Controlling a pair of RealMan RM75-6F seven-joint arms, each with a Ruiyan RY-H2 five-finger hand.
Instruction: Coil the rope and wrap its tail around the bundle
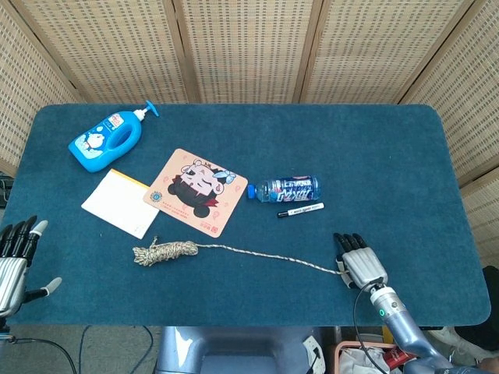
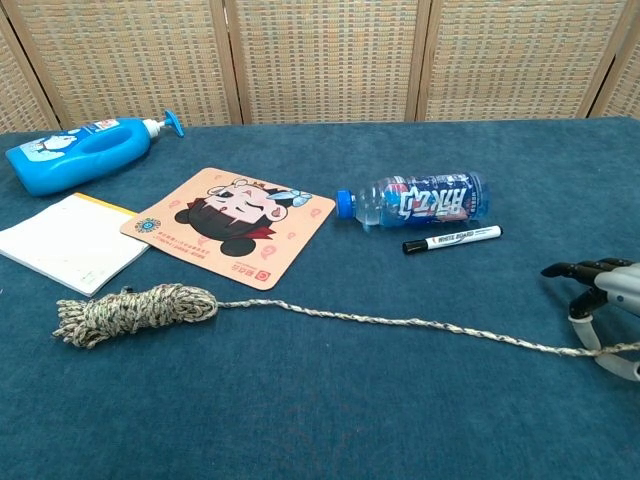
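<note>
**Rope tail at our right hand, coil lying across the desk**

Our right hand (image 1: 360,264) rests on the blue desk (image 1: 374,156) near its front right edge, fingers pointing away from us. The tail of the rope (image 1: 257,255) runs under it; in the chest view the strand passes between a curled finger and the thumb, so we read the hand as pinching the tail, the other fingers spread. From there the rope stretches leftward, nearly straight, to its coiled bundle (image 1: 164,252), which lies loose on the desk just in front of the notepad (image 1: 119,203) and the cartoon mat (image 1: 196,191).

Our left hand (image 1: 15,257) hangs off the desk's front left corner, fingers apart, holding nothing, well apart from the bundle.

Behind the rope lie a water bottle (image 1: 285,188) on its side, a whiteboard marker (image 1: 300,209) just beside it, and a blue soap dispenser (image 1: 107,139) at back left.
</note>
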